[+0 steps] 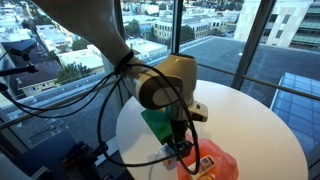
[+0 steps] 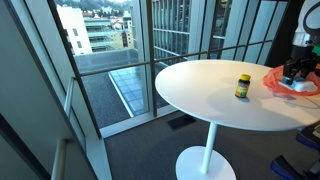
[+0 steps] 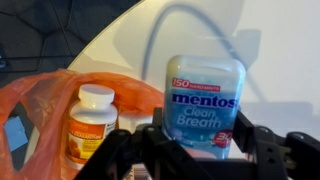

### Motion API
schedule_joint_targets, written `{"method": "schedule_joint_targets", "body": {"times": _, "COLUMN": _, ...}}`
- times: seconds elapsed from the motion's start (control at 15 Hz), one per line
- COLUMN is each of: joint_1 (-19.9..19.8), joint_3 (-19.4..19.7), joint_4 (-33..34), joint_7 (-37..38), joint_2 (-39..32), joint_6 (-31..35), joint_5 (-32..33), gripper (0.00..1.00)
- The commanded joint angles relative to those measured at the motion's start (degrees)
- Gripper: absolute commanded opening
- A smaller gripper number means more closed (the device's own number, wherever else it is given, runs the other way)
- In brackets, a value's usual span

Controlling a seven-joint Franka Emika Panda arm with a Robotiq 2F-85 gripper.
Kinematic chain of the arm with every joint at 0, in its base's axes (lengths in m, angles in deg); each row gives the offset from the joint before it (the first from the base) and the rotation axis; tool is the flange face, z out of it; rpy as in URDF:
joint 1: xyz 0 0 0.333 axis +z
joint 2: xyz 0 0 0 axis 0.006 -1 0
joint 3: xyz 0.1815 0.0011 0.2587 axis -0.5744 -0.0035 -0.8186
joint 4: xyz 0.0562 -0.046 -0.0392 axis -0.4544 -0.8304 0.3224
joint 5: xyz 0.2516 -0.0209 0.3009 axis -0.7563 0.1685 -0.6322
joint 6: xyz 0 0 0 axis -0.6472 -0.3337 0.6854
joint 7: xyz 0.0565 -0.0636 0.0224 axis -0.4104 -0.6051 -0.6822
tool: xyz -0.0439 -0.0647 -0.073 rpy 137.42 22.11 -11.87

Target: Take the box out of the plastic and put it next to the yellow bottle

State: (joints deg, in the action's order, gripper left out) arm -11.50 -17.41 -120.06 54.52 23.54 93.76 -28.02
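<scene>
Fingers (image 3: pixel 268 150) of my gripper (image 3: pixel 205 150) stand wide apart at the bottom of the wrist view, one on each side of the Mentos box (image 3: pixel 205 95). They sit close against its sides and press on it.

The box fills the middle of that frame. It is a rounded pale-blue plastic pack with a dark blue label, and bare white tabletop shows behind it. Just left of it lies the orange plastic bag (image 3: pixel 35 105), thin, crinkled and half see-through. Inside the bag is a white-capped bottle (image 3: pixel 88 125) with an orange label, crowding the left finger.

In an exterior view the gripper (image 2: pixel 297 70) hangs over the bag (image 2: pixel 285 85) at the right edge of the frame. The yellow bottle (image 2: pixel 242 86) stands upright near the bag's left side, small and yellow-capped.

The table (image 2: pixel 200 95) is round, smooth and white, on a single pedestal. Tall window glass (image 1: pixel 260 40) lies behind it. The arm (image 1: pixel 165 85) and its looping black cables block part of the bag (image 1: pixel 218 162) in an exterior view.
</scene>
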Motion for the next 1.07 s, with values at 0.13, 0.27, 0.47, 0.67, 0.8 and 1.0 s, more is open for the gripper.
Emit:
{"method": "schedule_joint_targets", "body": {"times": 0.13, "joint_1": 1.63, "joint_3": -2.99, "joint_4": -1.13, "joint_7": -0.85, "joint_2": 4.93, "joint_6": -2.85, "joint_5": 0.57, "gripper": 0.41}}
{"method": "schedule_joint_targets", "body": {"times": 0.27, "joint_1": 2.29, "joint_3": -4.34, "joint_4": -0.28, "joint_7": -1.07, "joint_2": 5.65, "joint_6": -4.16, "joint_5": -0.02, "gripper": 0.41}}
{"method": "schedule_joint_targets", "body": {"times": 0.47, "joint_1": 2.57, "joint_3": -5.99, "joint_4": 1.19, "joint_7": -2.43, "joint_2": 6.70, "joint_6": -7.68, "joint_5": -2.02, "gripper": 0.41}}
{"method": "schedule_joint_targets", "body": {"times": 0.67, "joint_1": 2.43, "joint_3": -6.12, "joint_4": 0.76, "joint_7": -1.16, "joint_2": 5.91, "joint_6": -6.63, "joint_5": -1.54, "gripper": 0.66}}
{"method": "schedule_joint_targets", "body": {"times": 0.8, "joint_1": 2.36, "joint_3": -6.12, "joint_4": 0.78, "joint_7": -1.34, "joint_2": 6.32, "joint_6": -7.11, "joint_5": -1.69, "gripper": 0.66}}
{"method": "schedule_joint_targets", "body": {"times": 1.0, "joint_1": 2.29, "joint_3": -6.10, "joint_4": 0.78, "joint_7": -1.37, "joint_2": 6.33, "joint_6": -7.12, "joint_5": -1.70, "gripper": 0.41}}
